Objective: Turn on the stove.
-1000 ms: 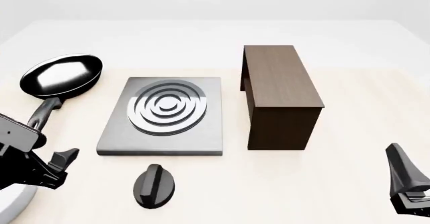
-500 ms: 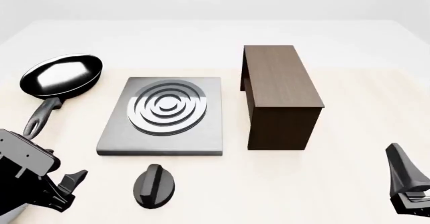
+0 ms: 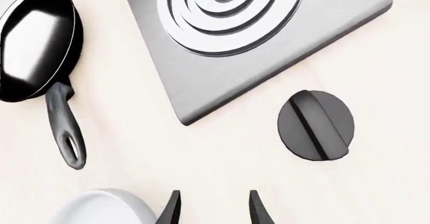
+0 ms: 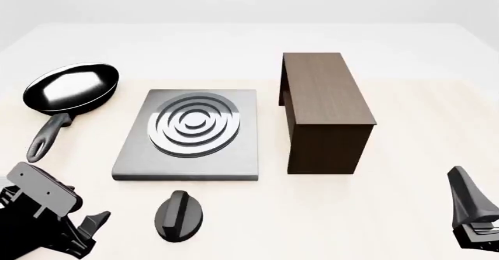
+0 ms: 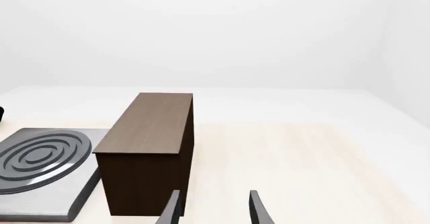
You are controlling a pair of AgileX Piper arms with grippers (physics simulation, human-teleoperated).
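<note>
Moved nearer the knob (image 4: pixel 179 214): left gripper (image 4: pixel 87 232), over the last second. Earlier beside the pan handle (image 4: pixel 47 136), well to the knob's left and farther up the table; half a second ago lower and closer in; now level with the knob, near its left side but apart from it. Gone from in front of the pan handle, so the handle's whole length back in sight in the front view. Fingers (image 3: pixel 170 209) parted, with the knob off to one side in the left wrist view, beyond the tips and not between them.
</note>
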